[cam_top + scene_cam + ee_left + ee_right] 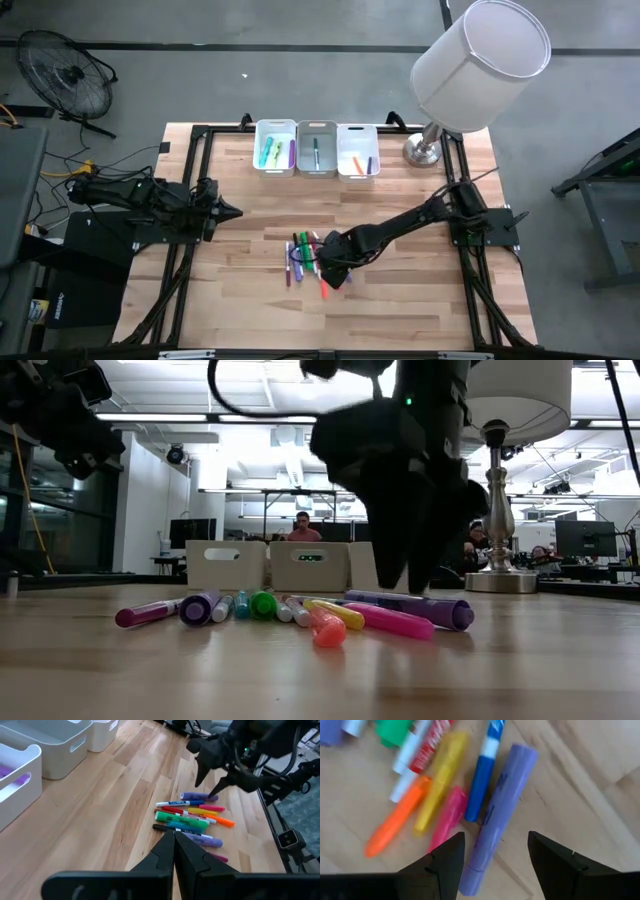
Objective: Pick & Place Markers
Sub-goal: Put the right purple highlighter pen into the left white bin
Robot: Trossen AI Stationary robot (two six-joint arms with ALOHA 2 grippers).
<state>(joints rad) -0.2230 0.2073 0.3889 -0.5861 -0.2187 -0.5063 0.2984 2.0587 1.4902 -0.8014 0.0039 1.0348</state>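
I am looking at the loose cluster of short coloured plastic markers [309,262] lying near the middle of the wooden table [250,300], toward its front edge: green, red, yellow, orange, pink, blue and a fat purple marker [496,815]. My right gripper [492,852] is hanging spread just above that purple one, a finger on each side, not gripping it. In the low view the arm is blocking part of the right-hand bin. The left gripper [174,841] is waiting pressed together near the left edge. Two white plastic bins [317,148] and a grey one are sitting along the back edge; bare wood is lying open between them and the cluster.
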